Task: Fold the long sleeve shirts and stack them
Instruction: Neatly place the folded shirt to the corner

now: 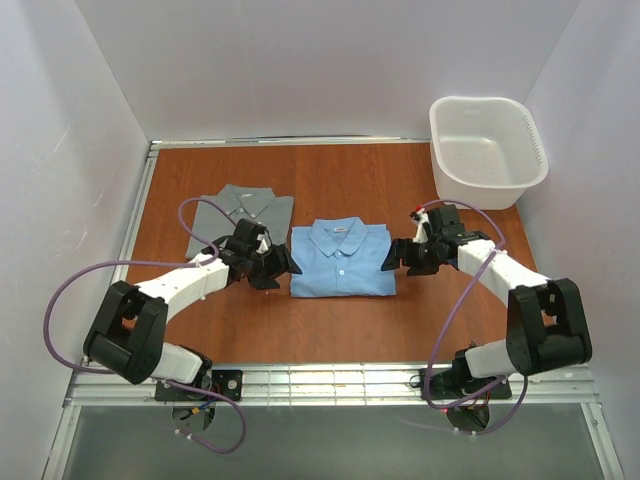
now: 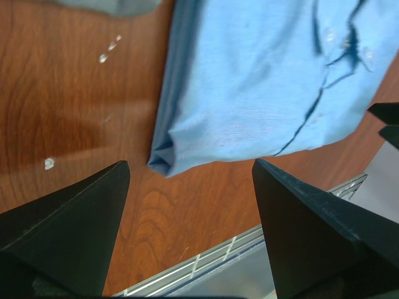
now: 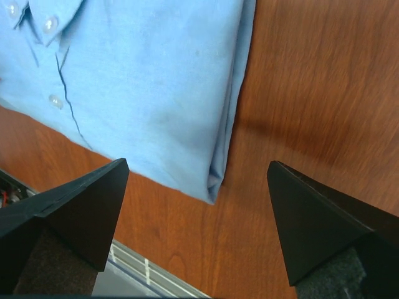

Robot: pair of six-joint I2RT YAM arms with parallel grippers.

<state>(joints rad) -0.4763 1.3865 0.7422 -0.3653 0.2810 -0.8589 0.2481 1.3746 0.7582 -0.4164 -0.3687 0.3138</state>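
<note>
Arm bases, two, are sitting at the near edge by a slatted metal rail (image 1: 330, 380). Beyond the rail, a reddish-brown wooden table (image 1: 340, 330) is carrying the cloth goods.

Left gripper (image 1: 280, 266), black, is hovering just beside the left edge of a folded light sky-blue collared button-up shirt (image 1: 342, 260). Its fingers (image 2: 75, 218) are standing wide apart, gripping nothing, and framing the shirt's near left corner.

Right gripper (image 1: 395, 255), black, is hovering at the same shirt's right edge. Its fingers (image 3: 324, 218) are likewise spread and empty, above the near right corner.

The blue shirt is lying flat at mid-table, buttons up, collar toward the far side.

A folded muted grey-green collared shirt (image 1: 245, 210) is lying just beside it, to the far left and unstacked, with a strip of wood showing between them.

A white plastic basket (image 1: 470, 188) is sitting at the far right corner, well apart from both shirts.
</note>
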